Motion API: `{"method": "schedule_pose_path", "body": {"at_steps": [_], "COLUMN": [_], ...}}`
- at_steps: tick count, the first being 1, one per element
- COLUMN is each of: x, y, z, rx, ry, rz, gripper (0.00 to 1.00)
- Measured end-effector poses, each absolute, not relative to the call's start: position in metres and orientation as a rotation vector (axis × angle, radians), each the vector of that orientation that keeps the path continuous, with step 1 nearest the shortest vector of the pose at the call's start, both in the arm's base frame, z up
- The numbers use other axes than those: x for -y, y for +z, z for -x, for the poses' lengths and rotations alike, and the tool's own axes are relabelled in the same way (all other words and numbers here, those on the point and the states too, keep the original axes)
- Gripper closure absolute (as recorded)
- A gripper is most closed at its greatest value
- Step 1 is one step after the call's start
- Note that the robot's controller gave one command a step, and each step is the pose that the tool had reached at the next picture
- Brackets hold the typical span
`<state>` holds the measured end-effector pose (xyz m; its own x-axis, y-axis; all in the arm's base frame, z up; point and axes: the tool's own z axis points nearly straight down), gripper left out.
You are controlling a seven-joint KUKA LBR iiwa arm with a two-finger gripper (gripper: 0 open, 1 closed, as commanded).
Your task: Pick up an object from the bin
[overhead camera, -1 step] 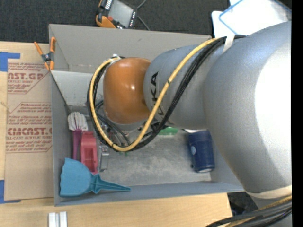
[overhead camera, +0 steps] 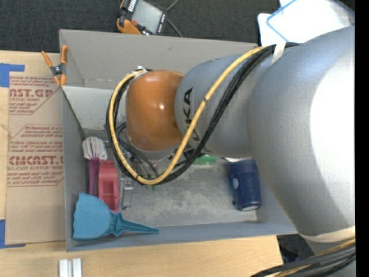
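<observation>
Pincer: (overhead camera: 127,182) hangs under the orange wrist cover (overhead camera: 151,109), at the nine o'clock side of the grey metal bin (overhead camera: 173,231). It is mostly hidden, so I cannot tell whether it is released or clenched.
Nearest thing: pink plastic brush-like tool with white bristles (overhead camera: 104,179), just beside the pincer toward nine o'clock; contact unclear.
Tool axis: twelve to six, bristles at twelve.
Other things: light blue plastic funnel (overhead camera: 95,217) at seven o'clock; dark blue can (overhead camera: 245,183) well apart toward three.
Next move, judged: a slight shift toward nine, gripping across the tool's narrow width.
</observation>
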<state>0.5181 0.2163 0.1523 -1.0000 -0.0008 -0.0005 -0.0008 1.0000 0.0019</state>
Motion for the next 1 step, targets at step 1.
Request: {"method": "schedule_pose_path", "body": {"at_steps": [1], "x": [-0.2047], "y": [0.1332], "z": [-0.5172], "rx": [-3.131], "ry": [0.002], "rz": [0.254], "gripper": [0.00]}}
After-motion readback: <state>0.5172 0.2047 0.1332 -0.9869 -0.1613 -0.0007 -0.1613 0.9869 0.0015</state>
